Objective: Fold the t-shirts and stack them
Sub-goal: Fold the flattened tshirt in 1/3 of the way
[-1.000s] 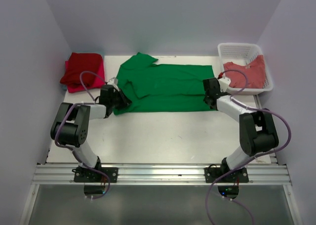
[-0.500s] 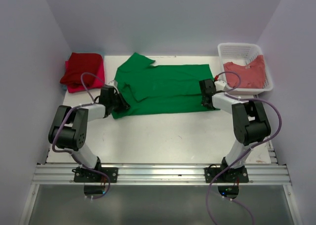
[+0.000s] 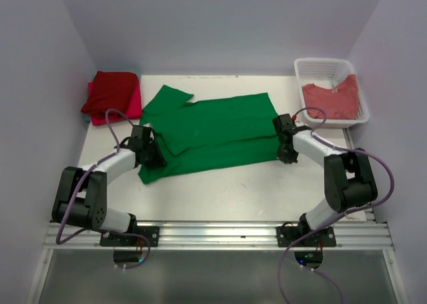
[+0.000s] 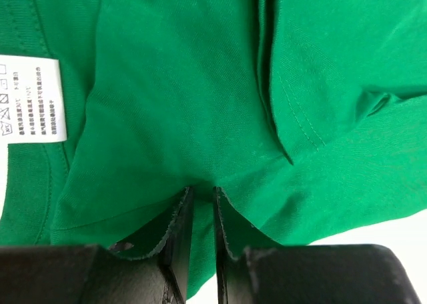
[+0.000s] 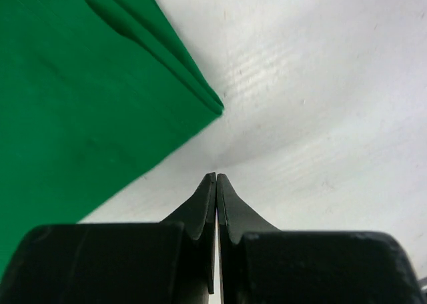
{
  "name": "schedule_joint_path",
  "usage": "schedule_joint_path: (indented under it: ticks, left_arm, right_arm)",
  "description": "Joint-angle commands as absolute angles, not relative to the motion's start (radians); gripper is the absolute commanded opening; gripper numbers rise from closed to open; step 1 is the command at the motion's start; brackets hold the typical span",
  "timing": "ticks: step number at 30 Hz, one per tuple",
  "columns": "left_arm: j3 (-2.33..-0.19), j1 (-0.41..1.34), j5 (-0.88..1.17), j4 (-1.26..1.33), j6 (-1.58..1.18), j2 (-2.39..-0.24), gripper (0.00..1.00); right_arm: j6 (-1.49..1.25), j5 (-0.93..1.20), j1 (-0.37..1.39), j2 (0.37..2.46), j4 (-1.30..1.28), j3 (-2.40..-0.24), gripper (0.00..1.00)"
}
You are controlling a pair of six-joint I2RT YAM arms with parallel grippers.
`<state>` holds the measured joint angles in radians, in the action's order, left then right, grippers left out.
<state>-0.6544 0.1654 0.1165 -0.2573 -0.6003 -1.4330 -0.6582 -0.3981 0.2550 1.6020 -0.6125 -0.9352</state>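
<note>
Top external view: bright green cloth t-shirt (image 3: 213, 127) spread on white counter (image 3: 220, 184); left fingers (image 4: 189, 203) clamped on its left edge; right fingers (image 5: 215, 184) together, just beside its right corner.

A bright green cloth t-shirt (image 4: 167, 104) fills nearly the whole frame, lying flat with soft creases; a white rectangular care label (image 4: 32, 99) printed with small dark text and symbols sits on it near the left edge. A folded-over layer with a stitched hem (image 4: 297, 117) runs down from the top centre and narrows to a point right of the middle. The black two-finger left gripper (image 4: 203, 192) rises from the bottom edge, its fingers (image 4: 181, 231) drawn almost together with green fabric puckered at their tips. A smooth white table surface (image 4: 373, 227) shows at the lower right, beyond the cloth's edge.
</note>
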Motion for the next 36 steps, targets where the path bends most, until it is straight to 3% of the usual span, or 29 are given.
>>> schedule_joint_path:
  ticks: [1, 13, 21, 28, 36]
  left_arm:
    - [-0.635, 0.169, 0.058, -0.449, -0.549, -1.405, 0.22]
    - [-0.618, 0.172, 0.115, -0.399, -0.558, -1.439, 0.22]
    - [-0.606, 0.175, 0.101, -0.388, -0.565, -1.394, 0.21]
    - [-0.586, 0.176, 0.104, -0.385, -0.569, -1.348, 0.2]
    - [-0.598, 0.178, 0.126, -0.41, -0.563, -1.347, 0.21]
  right_arm:
    - [-0.638, -0.33, 0.267, 1.559, -0.707, -0.887, 0.0]
    - [-0.557, -0.307, 0.295, 1.361, -0.568, -0.902, 0.0]
    - [-0.577, -0.397, 0.293, 1.693, -0.513, -1.045, 0.0]
    - [-0.601, -0.373, 0.293, 1.711, -0.391, -0.951, 0.0]
    - [-0.604, -0.408, 0.308, 1.654, -0.733, -0.969, 0.0]
